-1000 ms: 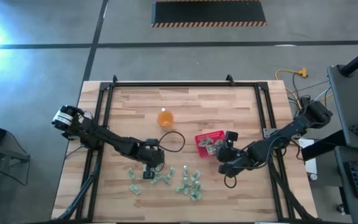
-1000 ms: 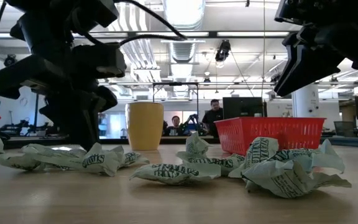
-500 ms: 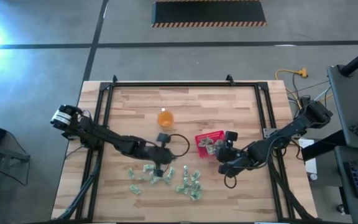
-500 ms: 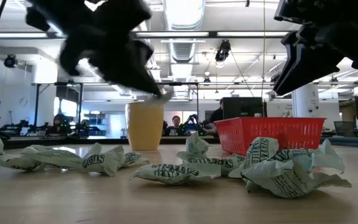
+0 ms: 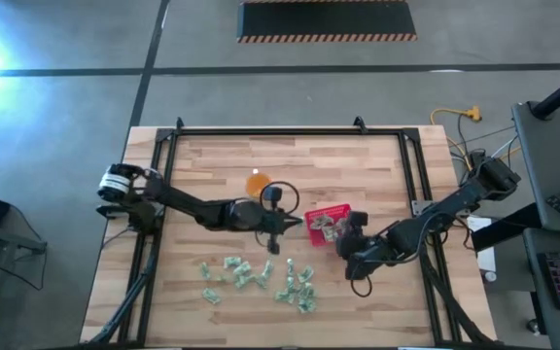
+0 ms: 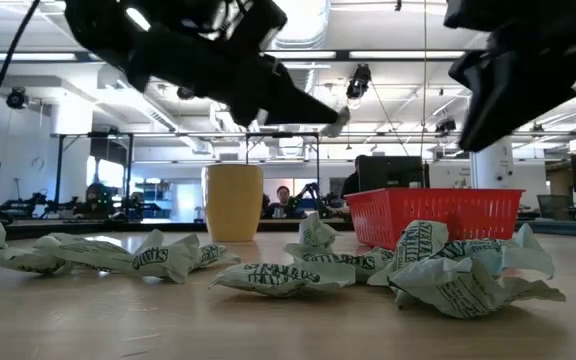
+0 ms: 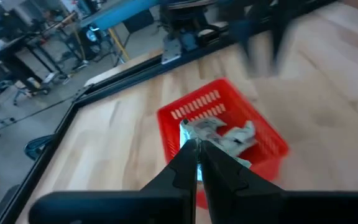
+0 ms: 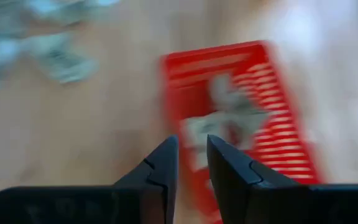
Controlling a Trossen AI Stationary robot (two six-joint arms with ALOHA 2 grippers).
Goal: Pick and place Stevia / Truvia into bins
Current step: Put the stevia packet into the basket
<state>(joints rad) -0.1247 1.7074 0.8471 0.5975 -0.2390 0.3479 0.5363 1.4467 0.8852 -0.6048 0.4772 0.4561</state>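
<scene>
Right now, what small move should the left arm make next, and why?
Probably carry on toward the red basket and open above it. The left gripper is shut on a packet, raised off the table and just short of the basket's rim. The right gripper hovers at the basket's other side, so approach with care.

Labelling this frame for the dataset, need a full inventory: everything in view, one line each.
Sweetener packets: many, green-and-white, loose on the table's near side; several more lie inside the basket.
Red basket: one, right of centre.
Orange cup: one, translucent, behind the packets.
Table: one, light wood with a black frame.
People: a few, far behind the table in the low view.
Left gripper: shut on a packet, just left of the basket.
Right gripper: open, empty, at the basket's near right corner.
</scene>
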